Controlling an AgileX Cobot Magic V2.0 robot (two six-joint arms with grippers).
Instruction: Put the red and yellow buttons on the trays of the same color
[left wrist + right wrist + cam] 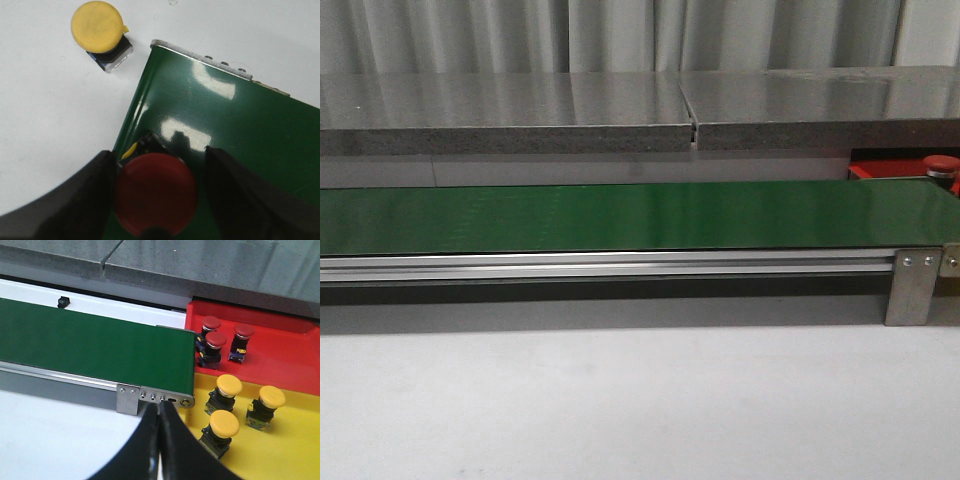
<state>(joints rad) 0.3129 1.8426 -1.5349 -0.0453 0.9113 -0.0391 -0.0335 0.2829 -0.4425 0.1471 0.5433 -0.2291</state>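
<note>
Left wrist view: left gripper [156,200] fingers spread around red round-capped button [155,194] at green belt [225,130] corner; loose straddle risks toppling. Right gripper [160,440] pressed together, idle.

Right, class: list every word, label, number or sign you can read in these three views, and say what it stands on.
None can be read in any view.
The green belt, red tray, yellow tray, red buttons and yellow buttons carry no legible print.
</note>
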